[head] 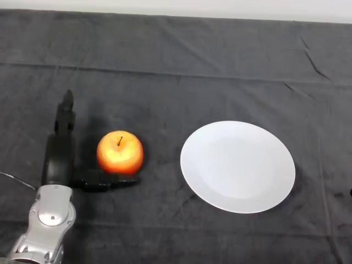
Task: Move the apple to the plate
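Note:
A red and yellow apple (120, 152) stands upright on the dark cloth, stem up, left of centre. My left hand (59, 158) lies just to its left, open: the fingers (65, 118) point straight away from me and the thumb (109, 182) reaches out under the apple's near side. The thumb seems to touch the apple's base; the fingers stand apart from it. A white round plate (237, 166), with nothing on it, rests to the right of the apple, a short gap between them.
The dark cloth (176, 66) covers the whole table and shows creases at the far right. A pale strip runs along the table's far edge (220, 8).

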